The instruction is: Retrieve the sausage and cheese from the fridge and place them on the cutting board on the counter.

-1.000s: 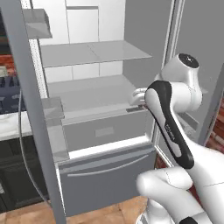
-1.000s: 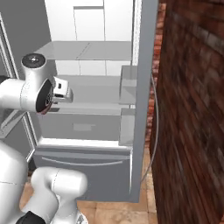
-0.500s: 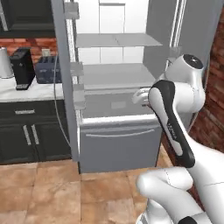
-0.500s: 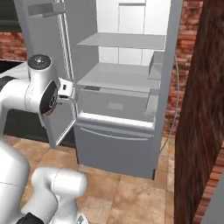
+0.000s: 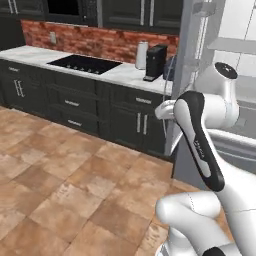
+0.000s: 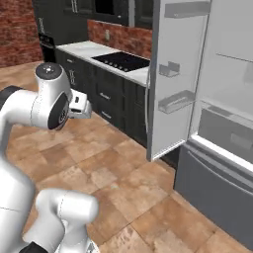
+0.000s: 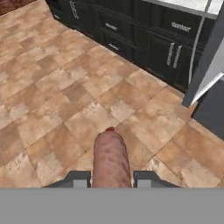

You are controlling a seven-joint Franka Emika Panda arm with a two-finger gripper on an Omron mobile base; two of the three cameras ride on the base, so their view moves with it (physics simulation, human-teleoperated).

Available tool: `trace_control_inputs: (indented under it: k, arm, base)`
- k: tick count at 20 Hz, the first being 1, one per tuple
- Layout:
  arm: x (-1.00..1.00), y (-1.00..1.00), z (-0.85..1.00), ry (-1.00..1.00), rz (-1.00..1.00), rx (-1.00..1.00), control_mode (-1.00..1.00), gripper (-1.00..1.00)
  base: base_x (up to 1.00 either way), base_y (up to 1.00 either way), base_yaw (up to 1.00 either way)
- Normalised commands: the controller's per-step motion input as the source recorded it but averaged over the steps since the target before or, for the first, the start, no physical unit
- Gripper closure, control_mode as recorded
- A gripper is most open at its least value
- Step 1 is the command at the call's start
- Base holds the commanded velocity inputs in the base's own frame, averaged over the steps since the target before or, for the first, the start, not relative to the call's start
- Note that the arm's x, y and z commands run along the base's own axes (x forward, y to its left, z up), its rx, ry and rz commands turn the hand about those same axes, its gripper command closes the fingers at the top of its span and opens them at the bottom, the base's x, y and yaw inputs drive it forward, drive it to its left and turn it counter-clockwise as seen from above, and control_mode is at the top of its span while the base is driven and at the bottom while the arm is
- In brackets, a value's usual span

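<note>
In the hand view the jaws are closed on the sausage (image 7: 110, 159), a reddish-brown cylinder that rises from between the two dark fingertips (image 7: 78, 179) at the bottom centre of the frame, its rounded end pointing up the picture. The gripper (image 7: 110, 180) hangs over a tan tiled floor (image 7: 57, 92) that spreads across most of that frame.

Dark cabinet fronts (image 7: 131, 33) run along the top of the hand view, and the grey lower corner of the fridge door (image 7: 209, 74) cuts in at the right edge.

In the right base view the white arm (image 6: 47, 101) sits at the left, its hand (image 6: 79, 105) pointing right at mid-height. The fridge (image 6: 217, 113) takes up the right half, with one door (image 6: 173, 79) swung open and showing white bins, grey shelves and a wide drawer front (image 6: 215, 190) below.

In the left base view the counter (image 5: 95, 65), a white marble slab with a black cooktop (image 5: 84, 63), crosses the upper left above dark cabinets. A dark coffee maker (image 5: 156, 62) and a white roll (image 5: 142, 55) stand near its right end, just beside the fridge.
</note>
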Motion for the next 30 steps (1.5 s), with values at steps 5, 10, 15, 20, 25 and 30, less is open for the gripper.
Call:
trace_control_inputs:
  k: [5, 10, 15, 20, 25, 30]
  arm:
    - [0.0, 0.0, 0.0, 0.0, 0.0, 0.0, 1.0, 1.0]
    - [0.0, 0.0, 0.0, 0.0, 0.0, 0.0, 1.0, 1.0]
    - [0.0, 0.0, 0.0, 0.0, 0.0, 0.0, 1.0, 1.0]
    - [0.0, 0.0, 0.0, 0.0, 0.0, 0.0, 1.0, 1.0]
    - [0.0, 0.0, 0.0, 0.0, 0.0, 0.0, 1.0, 1.0]
    - [0.0, 0.0, 0.0, 0.0, 0.0, 0.0, 1.0, 1.0]
  base:
    - [-0.15, 0.05, 1.0]
    - [0.62, 0.0, 0.76]
    - [1.0, 0.0, 0.49]
    - [1.0, 0.0, 0.32]
    - [1.0, -0.02, 0.2]
    - [1.0, -0.1, 0.18]
